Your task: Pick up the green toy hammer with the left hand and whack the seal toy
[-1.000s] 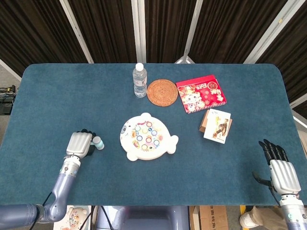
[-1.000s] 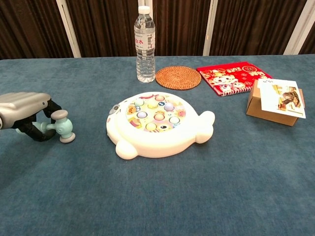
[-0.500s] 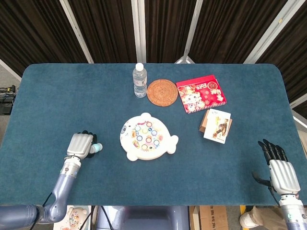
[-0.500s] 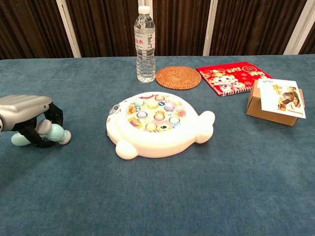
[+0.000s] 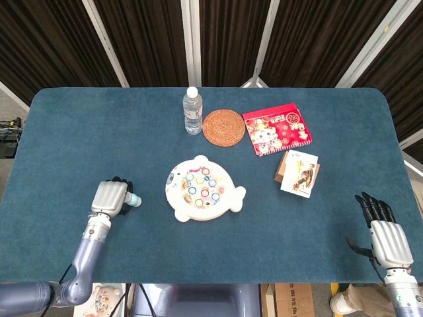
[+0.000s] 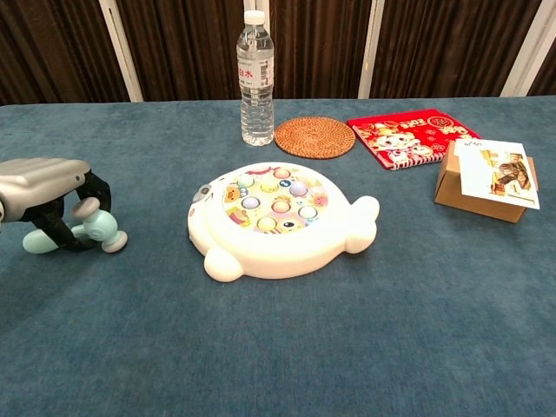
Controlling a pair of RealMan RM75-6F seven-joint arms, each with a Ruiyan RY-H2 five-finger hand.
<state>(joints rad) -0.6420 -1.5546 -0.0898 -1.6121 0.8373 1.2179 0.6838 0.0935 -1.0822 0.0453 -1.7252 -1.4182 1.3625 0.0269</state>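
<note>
The white seal toy [image 5: 203, 188] with coloured pegs lies mid-table, also in the chest view [image 6: 278, 217]. To its left the pale green toy hammer [image 6: 97, 230] lies low on the blue cloth, its head [image 5: 134, 200] pointing toward the seal. My left hand [image 5: 111, 197] is over the handle, with dark fingers [image 6: 61, 217] curled around it; the handle's end pokes out behind. A clear gap separates the hammer from the seal. My right hand [image 5: 383, 238] is held above the table's front right corner, fingers straight and apart, holding nothing.
A water bottle [image 5: 192, 111], a woven coaster [image 5: 223, 127] and a red picture book [image 5: 277, 128] stand behind the seal. A small cardboard box with a card on top [image 5: 298, 173] sits to its right. Blue cloth [image 5: 277, 231] covers the table.
The hammer has tipped from head-up to lying nearly flat on the cloth in my left hand's grip. The hand shifted slightly. The right hand stayed put.
</note>
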